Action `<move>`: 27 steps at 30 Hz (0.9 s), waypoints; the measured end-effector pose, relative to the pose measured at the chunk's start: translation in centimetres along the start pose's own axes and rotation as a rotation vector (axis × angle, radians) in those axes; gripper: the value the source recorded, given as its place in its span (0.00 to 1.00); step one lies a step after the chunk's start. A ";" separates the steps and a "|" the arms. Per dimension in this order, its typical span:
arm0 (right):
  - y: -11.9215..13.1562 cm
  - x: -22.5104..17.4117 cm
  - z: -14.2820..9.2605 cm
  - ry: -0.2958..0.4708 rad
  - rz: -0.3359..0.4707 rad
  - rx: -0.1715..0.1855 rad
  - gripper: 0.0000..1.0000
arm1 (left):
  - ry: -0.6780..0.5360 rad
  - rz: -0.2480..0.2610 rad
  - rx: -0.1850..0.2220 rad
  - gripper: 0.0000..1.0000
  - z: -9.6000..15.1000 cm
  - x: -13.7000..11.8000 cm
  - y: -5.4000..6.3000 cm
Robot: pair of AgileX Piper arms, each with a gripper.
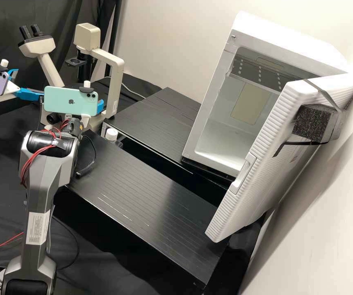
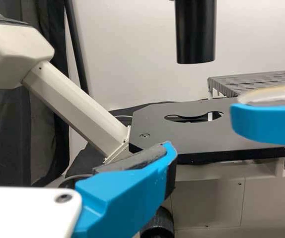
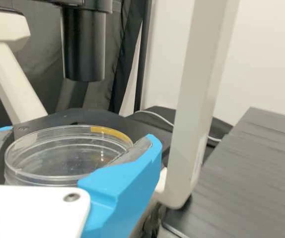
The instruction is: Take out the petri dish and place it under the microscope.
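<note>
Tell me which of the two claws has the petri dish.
The right claw: its blue fingers grip the dish from either side. The left claw stands open, without a dish.

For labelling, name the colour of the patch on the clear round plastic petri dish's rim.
The patch is yellow, clearest in the right wrist view.

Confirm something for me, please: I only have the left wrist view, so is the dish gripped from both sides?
Observer: Yes, the right wrist view shows the petri dish between both fingers of the right gripper.
Operator: Any marking on it?
Observer: Yes, a yellowish strip along part of the rim, in that same view.
Operator: Is anything standing open elsewhere?
Observer: The door of the white cabinet, in the high view.
</note>
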 end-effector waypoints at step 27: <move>-3.4 7.5 0.0 -0.054 -0.016 0.020 0.00 | 0.000 0.000 0.000 1.00 0.0 0.0 0.0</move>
